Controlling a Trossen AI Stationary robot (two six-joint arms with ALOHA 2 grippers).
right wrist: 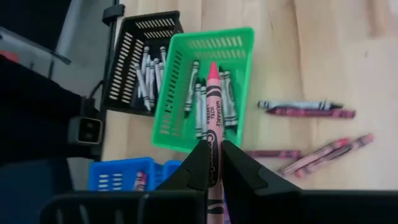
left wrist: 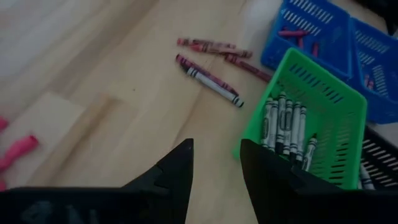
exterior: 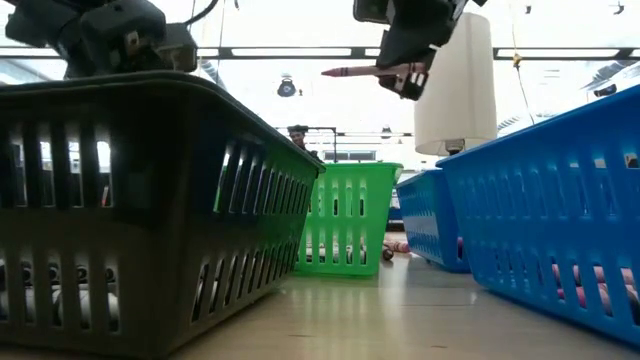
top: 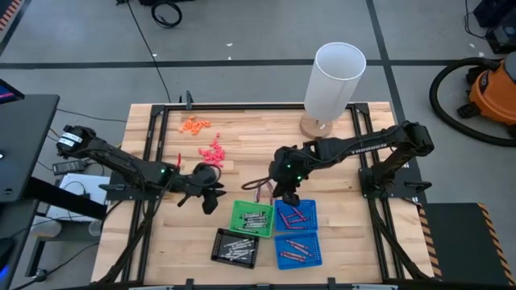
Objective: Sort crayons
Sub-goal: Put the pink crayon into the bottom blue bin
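High view first: my right arm reaches in from the tabletop's right side, elbow bent, wrist angled down, so that my right tool hangs just beside the green basket, over the near corner of the upper blue basket. Its fingers are pressed together on a pink crayon, pinching it near its rear half with the tip pointing out ahead toward the green basket; in the low view that crayon lies level in the air, clear of every basket. My left arm stretches in from the opposite side, low and nearly flat, and my left tool sits on the other side of the green basket, near its corner. Those fingers stand apart with a plain gap between them and nothing in it, touching no crayon. Grey-silver crayons lie in the green basket, and more lie in the black basket just beside it. Maroon crayons sit in the two blue baskets. A few loose crayons, maroon and one grey, lie on the bare wood just beyond the green basket, between my two tools.
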